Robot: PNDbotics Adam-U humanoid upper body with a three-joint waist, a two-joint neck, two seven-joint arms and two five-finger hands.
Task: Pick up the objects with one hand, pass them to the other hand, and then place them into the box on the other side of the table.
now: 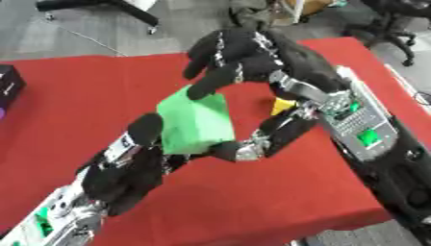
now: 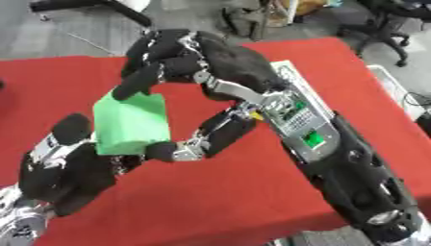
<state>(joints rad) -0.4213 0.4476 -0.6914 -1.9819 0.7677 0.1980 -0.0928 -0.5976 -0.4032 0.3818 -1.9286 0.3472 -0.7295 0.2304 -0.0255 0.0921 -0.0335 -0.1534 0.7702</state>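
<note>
The green block (image 1: 196,122) hangs above the red surface (image 1: 76,91) at mid-frame, caught between both hands in what looks like the hand-over itself. The left hand (image 1: 126,175) comes up from about 7 o'clock; one finger stands against the block's left face and the rest curl under its lower edge, so it appears clamped on the block. The right hand (image 1: 232,57) reaches in from 4 o'clock, fingers pressing the block's top corner and the thumb hooked under its bottom right corner, so it too is closed on the block.

A small yellow thing (image 1: 282,105) lies on the surface at about 3 o'clock of the block, partly hidden behind the right hand. A dark box (image 1: 10,86) shows at the 9 o'clock edge; whether it is the target I cannot tell.

The risk, as I judge it, is in the release. The block is held by corners and edges, not flat faces. If one hand lets go before the other has a seated hold, the block could pivot and drop to the surface, or fall toward the near edge.
</note>
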